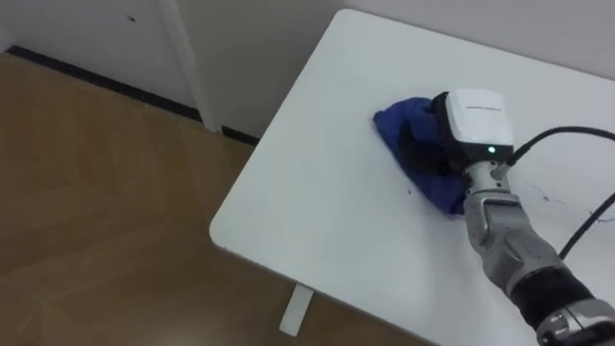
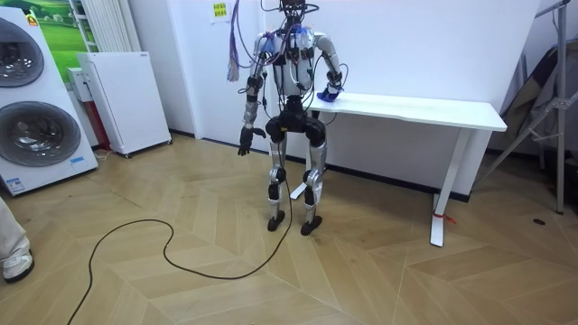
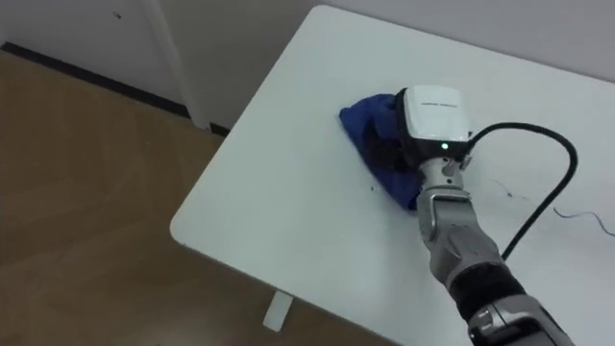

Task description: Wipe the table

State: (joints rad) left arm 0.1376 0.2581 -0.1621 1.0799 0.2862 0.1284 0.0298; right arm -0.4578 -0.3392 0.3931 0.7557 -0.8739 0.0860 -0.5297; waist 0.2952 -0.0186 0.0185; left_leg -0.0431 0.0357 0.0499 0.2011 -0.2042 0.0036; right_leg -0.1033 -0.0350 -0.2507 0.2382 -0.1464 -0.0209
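The right hand [image 1: 476,120] rests on the cloth [image 1: 396,130] near the worktop's [image 1: 317,202] left end, the cloth poking out leftward beneath it, while the left hand [image 2: 242,144] hangs idle; whether either's fingers curl I cannot tell.

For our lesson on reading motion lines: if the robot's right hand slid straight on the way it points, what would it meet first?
The right hand rests on the blue cloth, so that comes first; beyond it looks bare white table to the far edge, though depth is unclear.
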